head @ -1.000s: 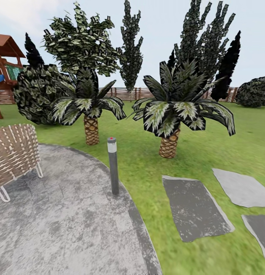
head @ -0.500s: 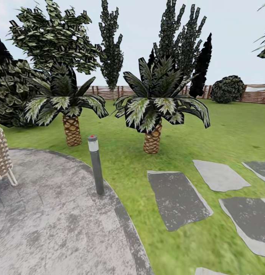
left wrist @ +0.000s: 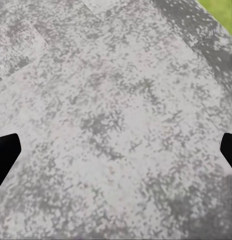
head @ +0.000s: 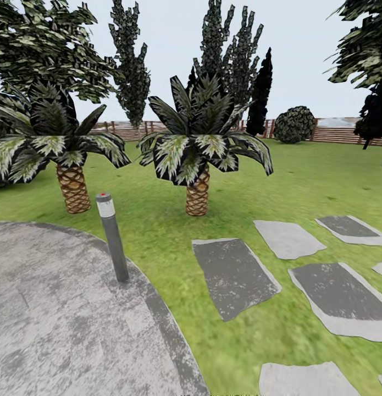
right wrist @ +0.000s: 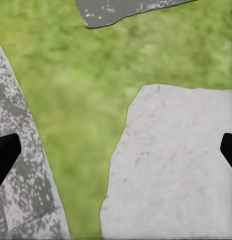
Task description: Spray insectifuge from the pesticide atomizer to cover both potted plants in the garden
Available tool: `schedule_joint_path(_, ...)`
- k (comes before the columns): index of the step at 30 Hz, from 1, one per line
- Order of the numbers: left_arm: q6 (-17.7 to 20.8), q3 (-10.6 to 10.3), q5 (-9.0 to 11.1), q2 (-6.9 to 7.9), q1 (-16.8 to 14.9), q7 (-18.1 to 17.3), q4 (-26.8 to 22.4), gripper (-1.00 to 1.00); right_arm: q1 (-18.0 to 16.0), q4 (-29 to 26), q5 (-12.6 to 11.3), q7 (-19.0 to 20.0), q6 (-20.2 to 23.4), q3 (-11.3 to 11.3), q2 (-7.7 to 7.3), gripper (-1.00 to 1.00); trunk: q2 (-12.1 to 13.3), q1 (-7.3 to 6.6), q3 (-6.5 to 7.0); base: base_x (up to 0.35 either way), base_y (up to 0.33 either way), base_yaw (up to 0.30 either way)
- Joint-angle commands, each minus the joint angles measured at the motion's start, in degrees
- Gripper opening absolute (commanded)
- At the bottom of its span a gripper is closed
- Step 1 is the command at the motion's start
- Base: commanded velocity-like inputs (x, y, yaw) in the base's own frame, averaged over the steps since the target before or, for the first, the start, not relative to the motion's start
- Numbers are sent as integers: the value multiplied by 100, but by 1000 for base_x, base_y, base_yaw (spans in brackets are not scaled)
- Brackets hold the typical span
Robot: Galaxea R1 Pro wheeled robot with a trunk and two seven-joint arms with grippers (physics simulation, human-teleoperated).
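The garden spreads ahead in the head view: green lawn [head: 300,181], a mottled grey paved round [head: 59,319], grey stepping stones [head: 232,275] and a brown slat fence [head: 333,135] at the back. The pesticide atomizer and the potted plants are out of view. My left gripper [left wrist: 116,155] hangs open over the grey paving [left wrist: 116,100], nothing between its fingers. My right gripper [right wrist: 116,155] is open above grass [right wrist: 95,75] and a pale stepping stone [right wrist: 176,165], with the paved round's edge [right wrist: 20,175] to one side.
A grey bollard light [head: 111,236] stands at the paving's rim. Two scaly-trunked palms [head: 197,198] [head: 72,190] rise on the lawn behind it. Tall dark trees and a round bush [head: 294,125] line the fence. Several stepping stones run off to the right.
The whole picture has slid left, so the camera has turned right. The wicker chair and play frame have left the view, and more stepping stones show at the right.
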Motion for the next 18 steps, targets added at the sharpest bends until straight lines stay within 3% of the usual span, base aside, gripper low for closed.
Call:
schedule_joint_path(1, -18, 7, -2, 0, -2, -1, 2, 100, -5, 6, 0, -2, -18, -4, 1, 100, -44, 22, -29, 0, 0, -267)
schedule_joint_path(18, -22, 9, -2, 0, -2, -1, 2, 100, -5, -3, -2, -2, -18, 2, 1, 100, -726, 395, -419, 0, 0, -265)
